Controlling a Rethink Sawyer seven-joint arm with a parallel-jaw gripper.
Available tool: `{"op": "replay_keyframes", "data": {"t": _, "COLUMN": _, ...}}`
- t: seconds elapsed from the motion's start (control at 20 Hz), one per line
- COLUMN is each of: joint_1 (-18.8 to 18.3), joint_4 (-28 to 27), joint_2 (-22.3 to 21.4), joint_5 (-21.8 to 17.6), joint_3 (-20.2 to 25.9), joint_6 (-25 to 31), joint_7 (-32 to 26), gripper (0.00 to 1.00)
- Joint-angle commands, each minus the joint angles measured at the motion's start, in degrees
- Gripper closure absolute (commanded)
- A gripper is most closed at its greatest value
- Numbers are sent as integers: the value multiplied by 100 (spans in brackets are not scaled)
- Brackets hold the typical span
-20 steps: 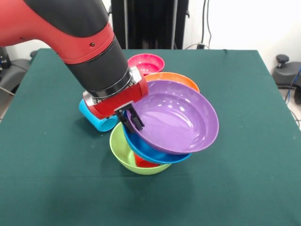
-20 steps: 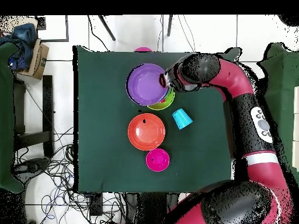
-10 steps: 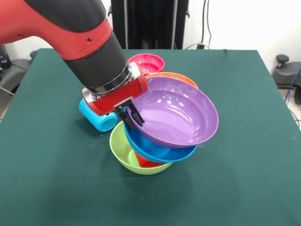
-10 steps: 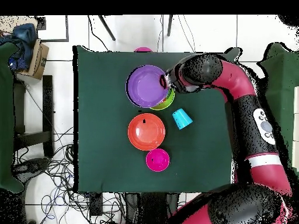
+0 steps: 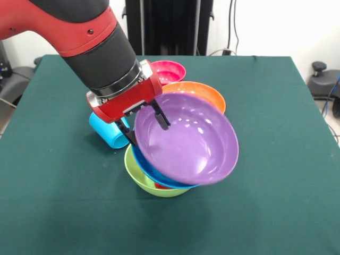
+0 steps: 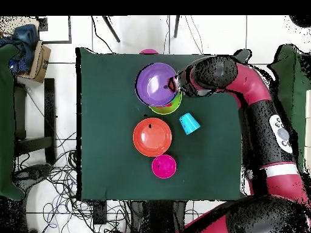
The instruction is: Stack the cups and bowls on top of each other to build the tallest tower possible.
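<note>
End effector releases the tilted purple bowl's rim above the blue bowl, open table beside.

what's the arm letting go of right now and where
The tool releases the large glossy purple plastic bowl at its rim, on the side nearest the arm.

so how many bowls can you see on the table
5. The purple bowl is tilted, being released at its rim by the fingers, over the blue bowl and lime green bowl. The orange bowl sits behind, the small pink bowl farther back. Others may be hidden underneath.
</note>
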Motion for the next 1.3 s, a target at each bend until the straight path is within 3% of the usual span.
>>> {"op": "replay_keyframes", "data": {"t": 0.05, "joint_1": -45, "joint_4": 317, "joint_2": -89, "joint_5": -457, "joint_3": 283, "joint_6": 848, "joint_7": -2382, "gripper": 0}}
{"op": "replay_keyframes", "data": {"t": 1.1, "joint_1": -100, "joint_4": 254, "joint_2": -66, "joint_5": -480, "joint_3": 422, "joint_6": 1035, "joint_7": -2397, "gripper": 0}}
{"op": "replay_keyframes", "data": {"t": 1.3, "joint_1": -355, "joint_4": 444, "joint_2": -382, "joint_5": -281, "joint_3": 575, "joint_6": 1508, "joint_7": -2542, "gripper": 0}}
